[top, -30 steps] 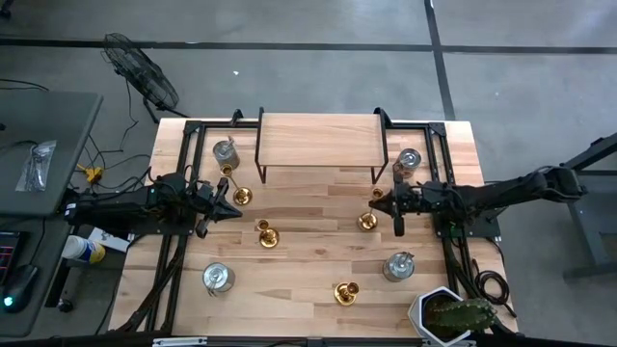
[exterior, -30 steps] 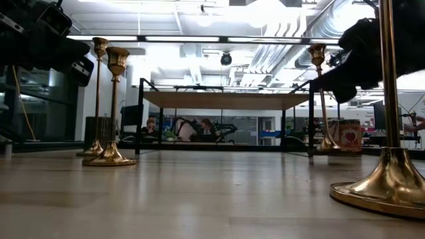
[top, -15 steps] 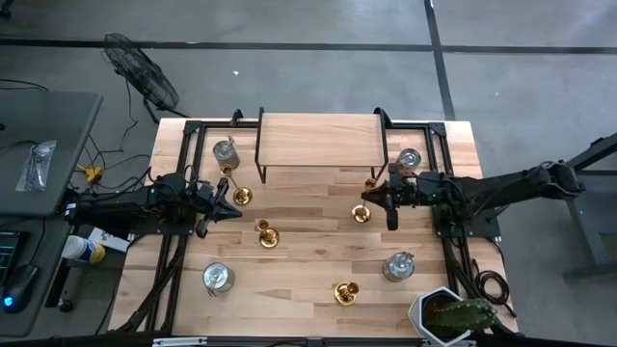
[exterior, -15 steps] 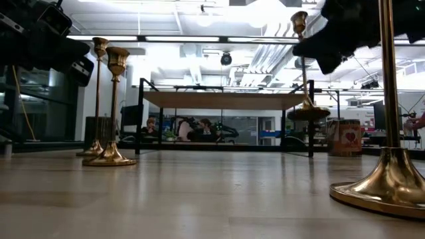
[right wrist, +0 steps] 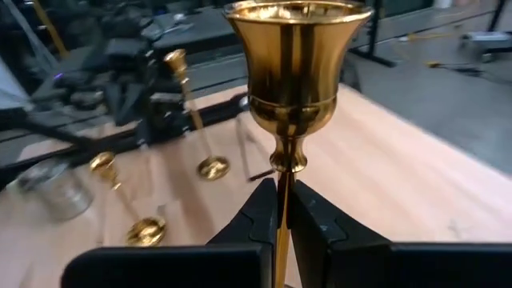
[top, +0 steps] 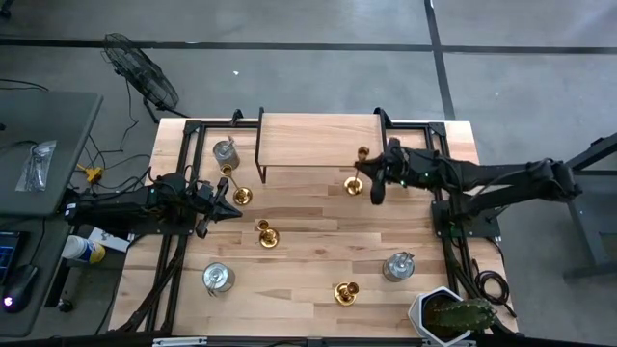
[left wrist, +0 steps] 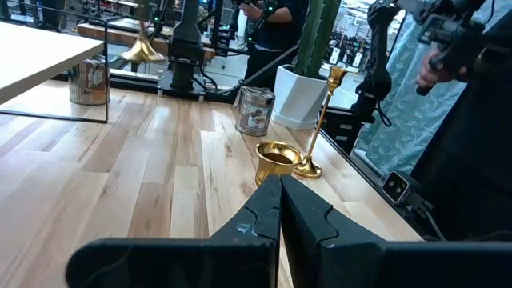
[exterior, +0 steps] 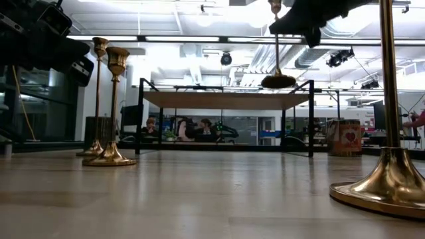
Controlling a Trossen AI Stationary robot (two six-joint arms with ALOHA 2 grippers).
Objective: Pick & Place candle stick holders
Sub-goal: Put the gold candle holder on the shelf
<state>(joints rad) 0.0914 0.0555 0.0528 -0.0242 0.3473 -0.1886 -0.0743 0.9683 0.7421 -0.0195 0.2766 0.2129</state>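
Note:
My right gripper [top: 372,170] is shut on a brass candle stick holder [exterior: 277,46], which hangs in the air in front of the wooden shelf [top: 321,143]. Its cup [right wrist: 298,48] fills the right wrist view. Three more holders stand on their round bases on the table: one [top: 240,195] beside my left gripper, one [top: 268,234] mid-table, one [top: 345,291] near the front. My left gripper [top: 228,206] is shut at the table's left with nothing between its fingers. My right gripper pinches the holder's thin stem [right wrist: 281,210] just under the cup between its two fingers [right wrist: 310,222]. The fingers come from the table's right, nearly level, and lie across the stem. The holder stays about upright, its base [exterior: 279,81] lifted clear of the table.
Silver-grey lidded jars stand at the far left [top: 225,150], far right [top: 410,159], near left [top: 218,278] and near right [top: 398,265]. A potted cactus [top: 449,316] sits at the near right corner. Black frame rails run along both sides of the table.
My right gripper has risen, still shut on the holder, and gone toward the shelf at the far edge and a little left. The holder has come off the table; its base is now about level with the shelf's top.

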